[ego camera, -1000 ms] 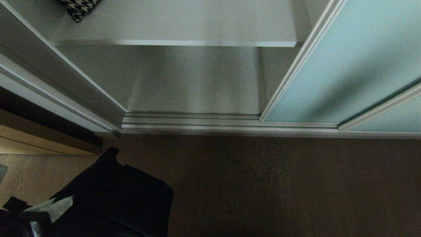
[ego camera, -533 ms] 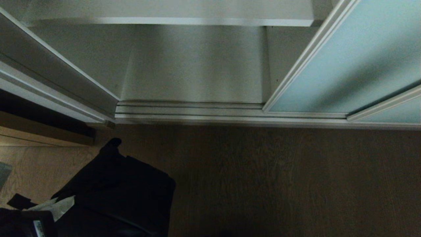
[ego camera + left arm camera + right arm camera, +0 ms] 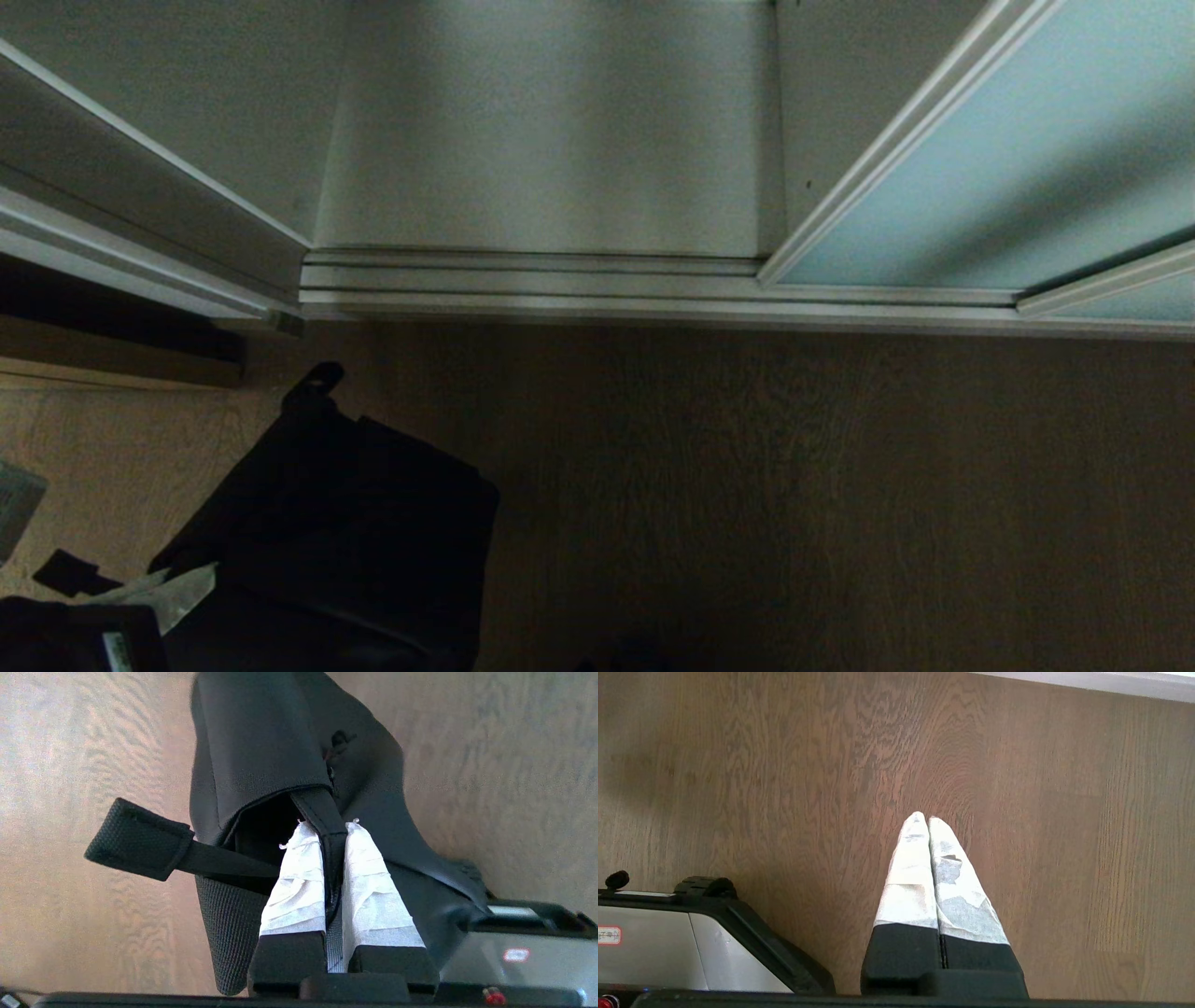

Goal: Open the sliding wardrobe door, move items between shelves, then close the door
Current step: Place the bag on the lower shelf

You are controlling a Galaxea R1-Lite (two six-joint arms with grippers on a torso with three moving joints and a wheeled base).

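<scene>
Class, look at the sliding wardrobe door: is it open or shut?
Open. The sliding wardrobe door stands to the right, leaving the white compartment floor exposed.

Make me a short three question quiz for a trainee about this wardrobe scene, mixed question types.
1. True or false: the left gripper is shut on a strap of the black fabric bundle.
2. Multiple choice: the right gripper is (a) shut with nothing in it, above the wood floor; (b) holding a cushion; (c) pulling the door.
3. Fill in: the sliding wardrobe door stands on the ____ side of the head view, leaving the white compartment open.

Key: 1 true; 2 a; 3 right.
</scene>
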